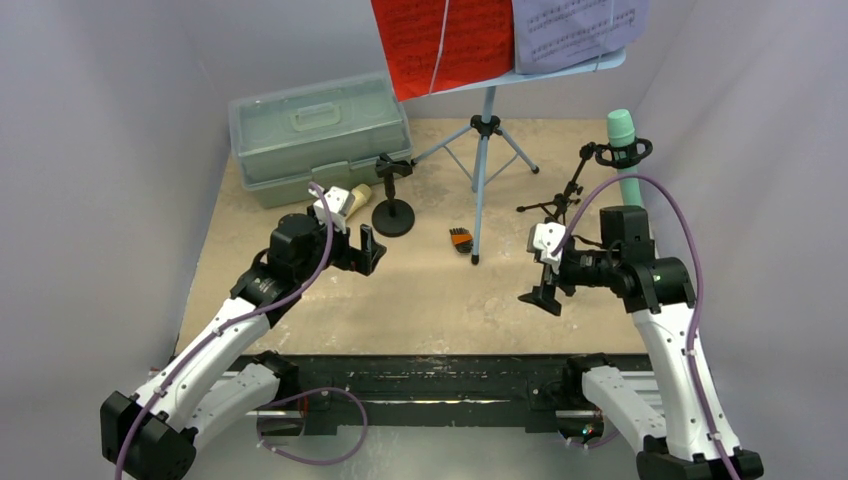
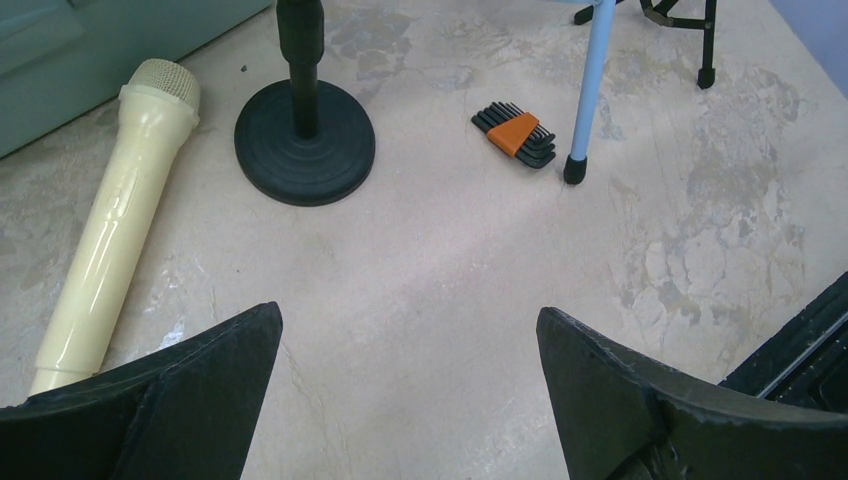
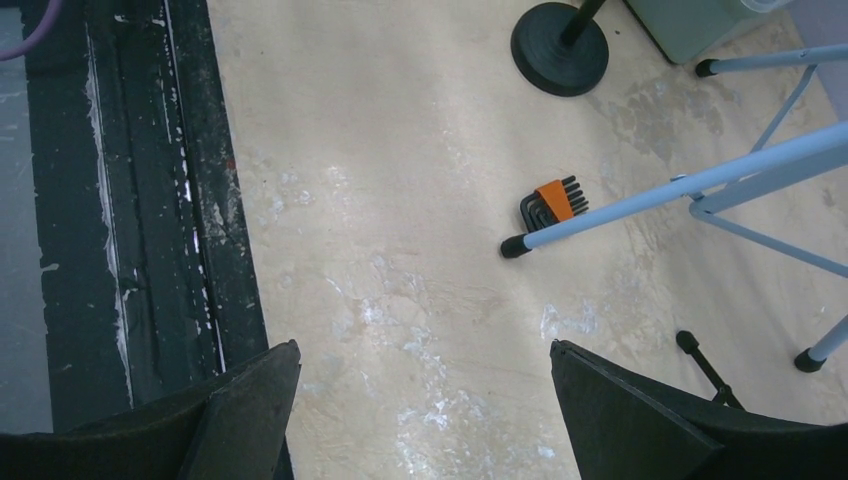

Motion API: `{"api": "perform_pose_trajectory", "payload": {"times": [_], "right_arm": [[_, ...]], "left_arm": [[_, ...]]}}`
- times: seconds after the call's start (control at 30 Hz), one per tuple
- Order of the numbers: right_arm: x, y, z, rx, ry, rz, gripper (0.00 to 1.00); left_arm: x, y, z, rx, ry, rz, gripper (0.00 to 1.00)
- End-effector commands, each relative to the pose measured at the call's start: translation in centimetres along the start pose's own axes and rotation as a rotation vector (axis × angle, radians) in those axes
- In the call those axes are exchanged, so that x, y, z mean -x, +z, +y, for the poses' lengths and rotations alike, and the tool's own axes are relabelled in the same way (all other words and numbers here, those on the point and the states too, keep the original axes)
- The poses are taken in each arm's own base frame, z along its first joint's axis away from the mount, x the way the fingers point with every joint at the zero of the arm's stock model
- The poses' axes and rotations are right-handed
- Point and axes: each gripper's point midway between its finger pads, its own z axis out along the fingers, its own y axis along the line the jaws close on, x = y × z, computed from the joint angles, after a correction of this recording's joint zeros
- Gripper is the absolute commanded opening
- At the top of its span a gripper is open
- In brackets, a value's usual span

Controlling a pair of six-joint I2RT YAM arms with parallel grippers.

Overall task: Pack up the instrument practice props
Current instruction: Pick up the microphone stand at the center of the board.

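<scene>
A tan microphone (image 2: 110, 230) lies on the table beside the round-base mic holder (image 2: 303, 140), ahead and to the left of my open left gripper (image 2: 410, 320). In the top view that gripper (image 1: 368, 252) hovers just in front of the holder (image 1: 393, 215), nothing between its fingers. The light-blue music rack (image 1: 485, 130) stands at the back on tripod legs, carrying a red sheet (image 1: 440, 40) and a purple sheet (image 1: 575, 30). A teal microphone (image 1: 621, 128) sits upright in the ring-top tripod holder (image 1: 573, 190). My right gripper (image 1: 548, 285) is open and empty near that tripod.
A pale green case (image 1: 318, 135) with a handle sits shut at the back left. A black hex key set with an orange clip (image 1: 460, 240) lies by a rack leg (image 3: 650, 195). The black rail (image 3: 130, 200) runs along the near table edge.
</scene>
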Motion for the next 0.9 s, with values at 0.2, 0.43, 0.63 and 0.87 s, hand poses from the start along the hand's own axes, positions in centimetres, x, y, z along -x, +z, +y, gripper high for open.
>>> {"api": "perform_pose_trajectory", "payload": {"times": [0.2,0.43,0.63,0.87], "right_arm": [[2.1,-2.1,0.0,-0.059,0.0,-0.013,0.99],[2.9,-3.4,0.1,-0.114,0.023,-0.03,0.99],[3.6,-4.4,-0.1,-0.163,0.041,-0.051,0.99],[4.3,-5.2,-0.5,-0.211,0.059,-0.065,0.99]], "left_arm": [[0.9,-0.4,0.2,0.006,0.017,-0.037,0.99],[1.0,-0.4,0.1,0.006,0.016,-0.037,0.99],[1.0,-0.5,0.1,0.005,0.017,-0.038,0.99],[1.0,-0.5,0.1,0.006,0.017,-0.038,0.99]]}}
